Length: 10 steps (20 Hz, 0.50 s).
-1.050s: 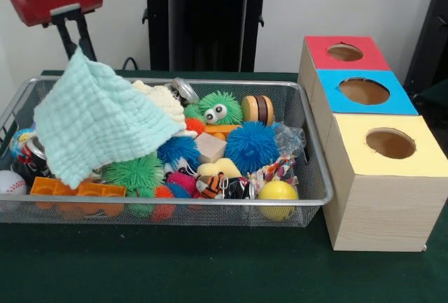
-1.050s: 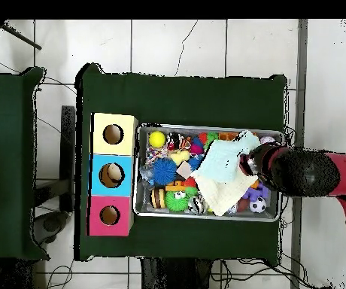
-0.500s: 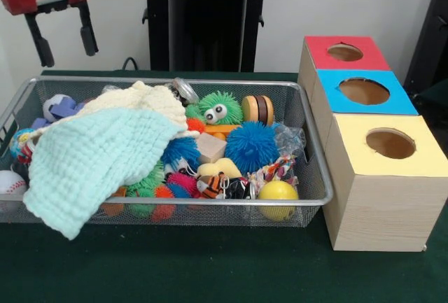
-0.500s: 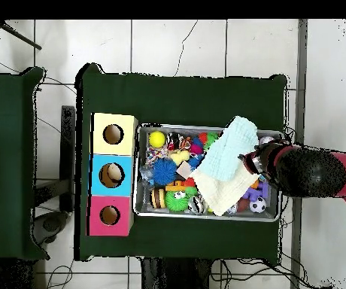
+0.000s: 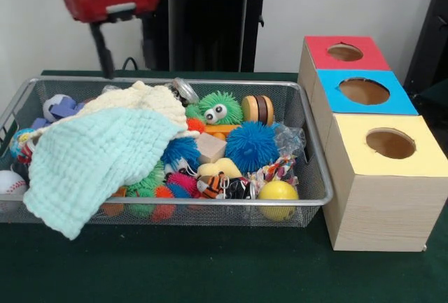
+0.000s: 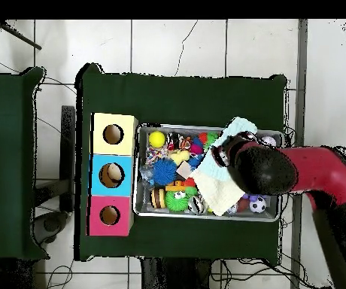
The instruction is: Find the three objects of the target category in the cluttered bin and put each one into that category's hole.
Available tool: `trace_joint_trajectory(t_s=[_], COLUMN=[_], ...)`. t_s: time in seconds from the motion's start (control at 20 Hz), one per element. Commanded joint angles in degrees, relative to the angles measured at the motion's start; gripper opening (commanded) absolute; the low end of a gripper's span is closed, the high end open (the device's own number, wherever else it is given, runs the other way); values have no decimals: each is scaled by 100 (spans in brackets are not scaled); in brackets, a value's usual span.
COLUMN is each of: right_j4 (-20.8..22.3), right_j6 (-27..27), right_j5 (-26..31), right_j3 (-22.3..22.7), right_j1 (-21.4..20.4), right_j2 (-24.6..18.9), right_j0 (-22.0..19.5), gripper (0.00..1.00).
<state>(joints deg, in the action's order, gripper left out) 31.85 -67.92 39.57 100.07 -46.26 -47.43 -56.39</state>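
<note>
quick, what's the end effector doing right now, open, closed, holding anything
End effector: open. It hangs above the front left of the wire bin with nothing in it; the mint cloth lies draped over the bin's front edge.

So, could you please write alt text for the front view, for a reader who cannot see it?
A wire mesh bin full of toys on a green table, with a mint cloth draped over its left front rim and the robot's hand raised above the front left. To the right stand three boxes with holes, topped red, blue and yellow.
</note>
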Motion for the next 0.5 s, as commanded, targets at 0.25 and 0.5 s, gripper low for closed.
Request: trace_joint_trajectory(t_s=[0.25,0.5], right_j4=[-776,-880], right_j6=[-3443,-3512], right_j5=[-1480,-1943], right_j3=[942,923], right_j1=[-133,59], right_j2=[1726,2084], right_j0=[1645,2044], gripper=[100,100])
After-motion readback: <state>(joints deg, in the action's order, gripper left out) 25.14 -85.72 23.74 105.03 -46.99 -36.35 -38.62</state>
